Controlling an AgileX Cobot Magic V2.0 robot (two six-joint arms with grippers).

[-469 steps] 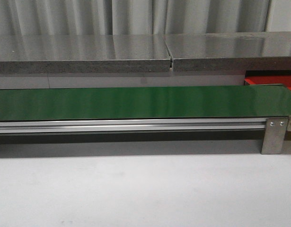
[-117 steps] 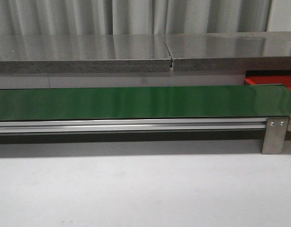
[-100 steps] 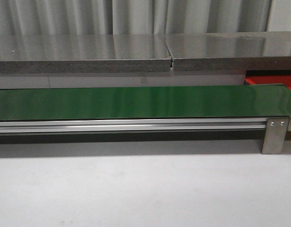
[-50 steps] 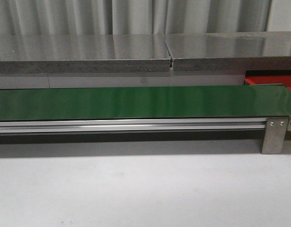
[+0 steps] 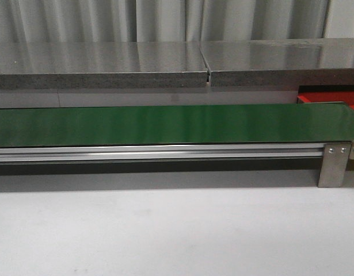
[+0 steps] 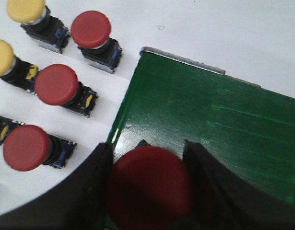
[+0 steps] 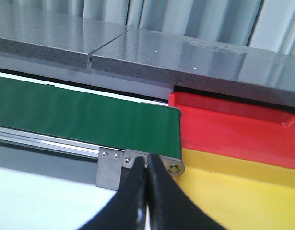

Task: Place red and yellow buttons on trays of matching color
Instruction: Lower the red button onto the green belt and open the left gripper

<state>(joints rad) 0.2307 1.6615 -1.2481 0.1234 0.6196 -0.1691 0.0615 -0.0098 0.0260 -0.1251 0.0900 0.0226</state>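
In the left wrist view my left gripper [image 6: 148, 158] is shut on a red button [image 6: 149, 189] and holds it over the near end of the green conveyor belt [image 6: 219, 120]. Three more red buttons [image 6: 56, 84] and two yellow buttons [image 6: 24, 8] stand on the white table beside the belt's end. In the right wrist view my right gripper [image 7: 147, 163] is shut and empty, in front of the belt's other end. Beyond that end lie a red tray [image 7: 233, 127] and a yellow tray [image 7: 243, 191]. The front view shows neither gripper, only a corner of the red tray [image 5: 332, 99].
The green belt [image 5: 165, 123] runs across the front view on an aluminium rail [image 5: 153, 153] with a metal bracket [image 5: 333, 164] at its right end. A grey stone shelf [image 5: 165, 66] stands behind it. White table [image 5: 177, 230] lies in front.
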